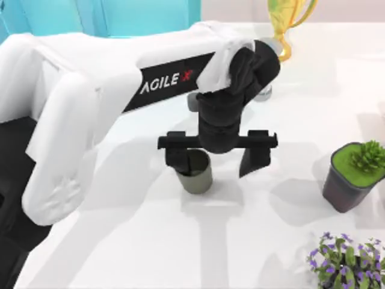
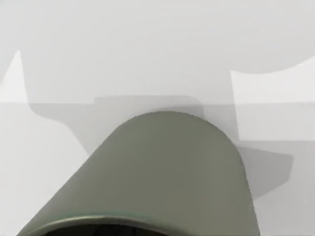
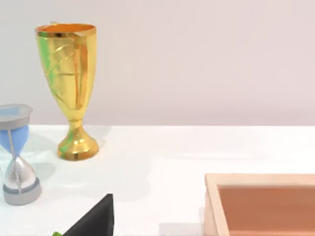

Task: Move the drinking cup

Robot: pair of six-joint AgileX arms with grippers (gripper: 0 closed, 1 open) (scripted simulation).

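Olive-grey drinking cup (image 1: 197, 173) stands on the tabletop (image 1: 180, 241); left tool (image 1: 218, 158) open, one finger inside, lift pending.

Cup (image 1: 197, 173) mid-table under left gripper (image 1: 218, 158); plant pot (image 1: 354, 174) right, trophy (image 1: 287, 24) behind.

The left gripper (image 1: 218, 158) covers part of the rim of the drinking cup (image 1: 197, 176), so whether its left finger touches the rim cannot be told. In the left wrist view the picture's edge cuts the cup's mouth. The golden trophy (image 1: 287, 24) is cut at the top edge of the top view, and the purple flowers (image 1: 344, 257) at the bottom. In the right wrist view the hourglass (image 3: 16, 156) and the wooden tray (image 3: 212, 196) are each cut by an edge.
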